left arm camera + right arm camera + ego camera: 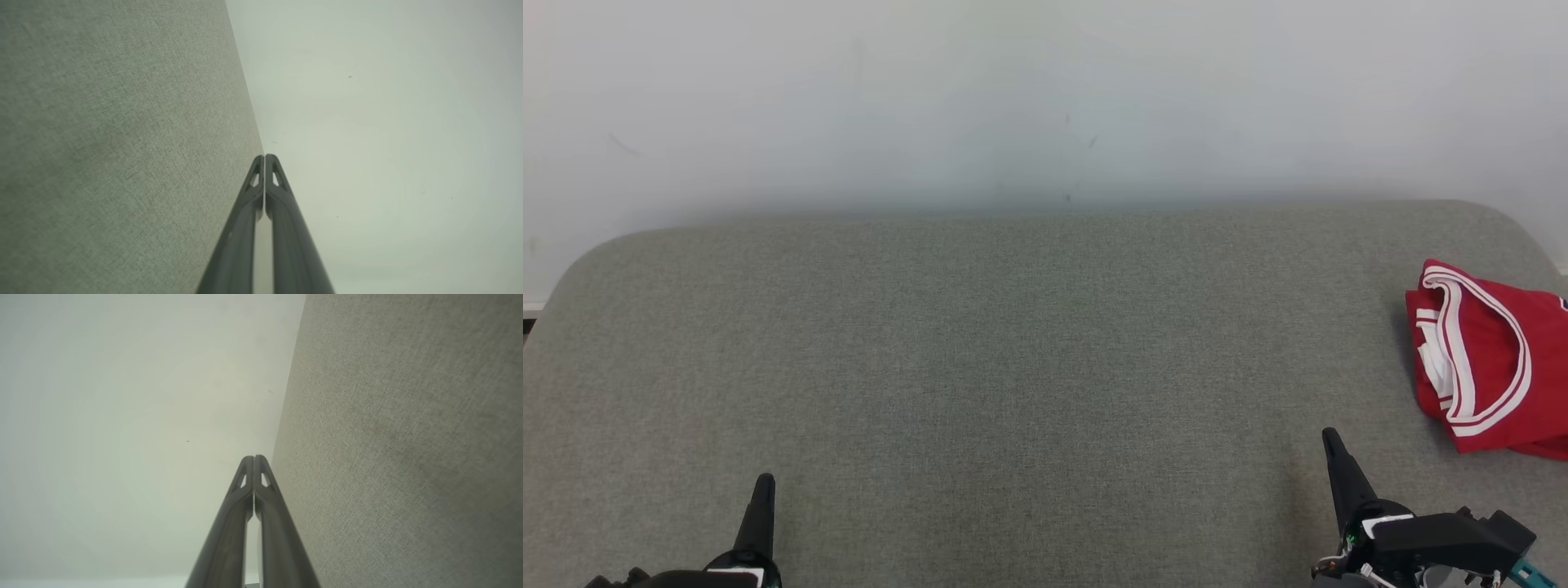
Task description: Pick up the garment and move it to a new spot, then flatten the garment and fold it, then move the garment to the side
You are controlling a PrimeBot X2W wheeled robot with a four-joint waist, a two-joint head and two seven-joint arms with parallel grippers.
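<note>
The garment [1494,359], a red jersey with white trim, lies folded at the far right edge of the grey fabric surface [1013,351], partly cut off by the picture's edge. My right gripper [1331,437] is shut and empty at the lower right, some way left of and nearer than the garment. At the lower left my left gripper [765,482] is shut and empty too, far from the garment. Both point toward the wall, tips pressed together in the left wrist view [264,157] and the right wrist view [253,458].
A pale wall [1045,98] rises directly behind the surface's far edge. The surface has rounded back corners at left [596,253] and right [1503,220]. A wide stretch of grey fabric lies between the two grippers.
</note>
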